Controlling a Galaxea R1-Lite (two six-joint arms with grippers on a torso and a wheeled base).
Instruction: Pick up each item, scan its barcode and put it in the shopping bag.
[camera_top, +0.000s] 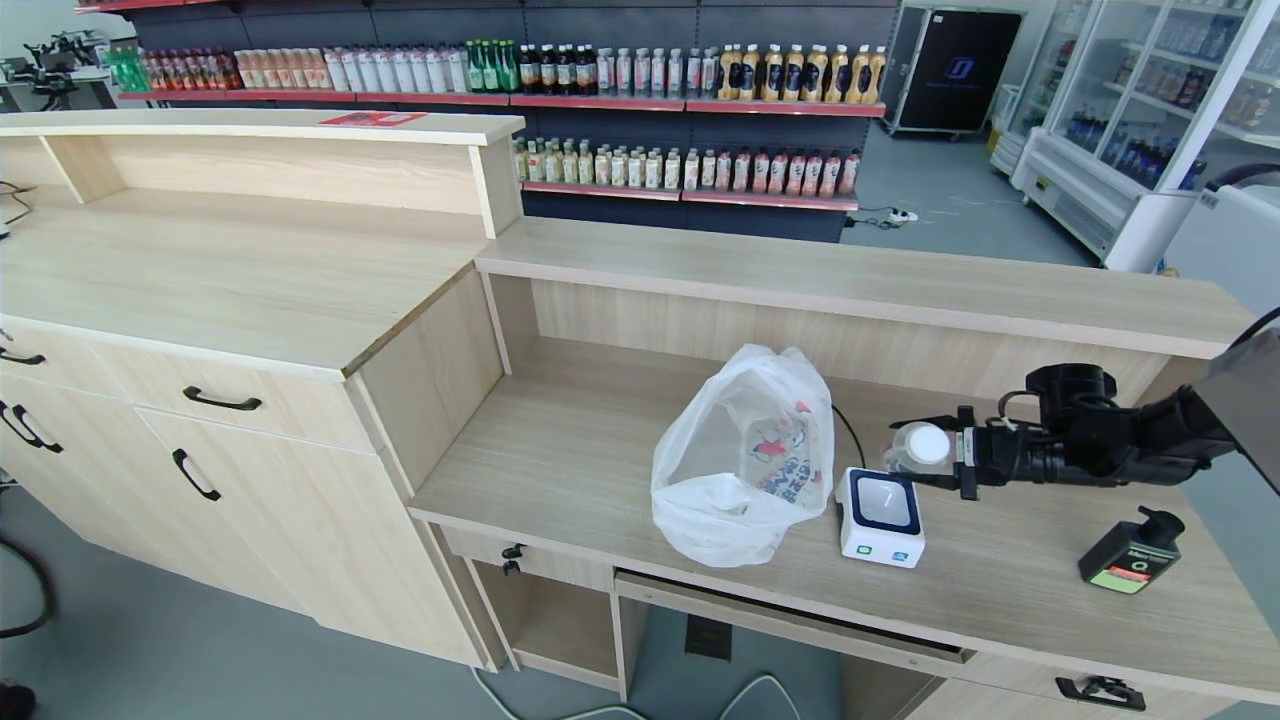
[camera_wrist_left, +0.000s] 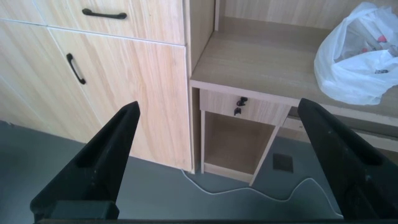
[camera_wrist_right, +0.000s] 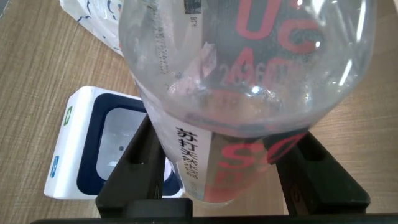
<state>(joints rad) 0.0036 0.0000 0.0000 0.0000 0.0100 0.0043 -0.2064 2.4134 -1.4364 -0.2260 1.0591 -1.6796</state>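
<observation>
clear plastic bottle (camera_wrist_right: 249, 93) with red lettering is getting pinched by the right gripper (camera_top: 938, 453), hanging just above the white box scanner (camera_top: 880, 515) near the front edge of the wooden counter (camera_top: 580, 450). crinkly white shopping bag (camera_top: 740, 460) is sitting beside it. left gripper (camera_wrist_left: 219, 106) is hanging spread wide.

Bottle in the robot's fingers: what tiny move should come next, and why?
Probably ease the bottle down closer to the scanner window. The right gripper holds the bottle close above the scanner, and the bag stands open right beside it, so scanning likely comes before bagging.
</observation>
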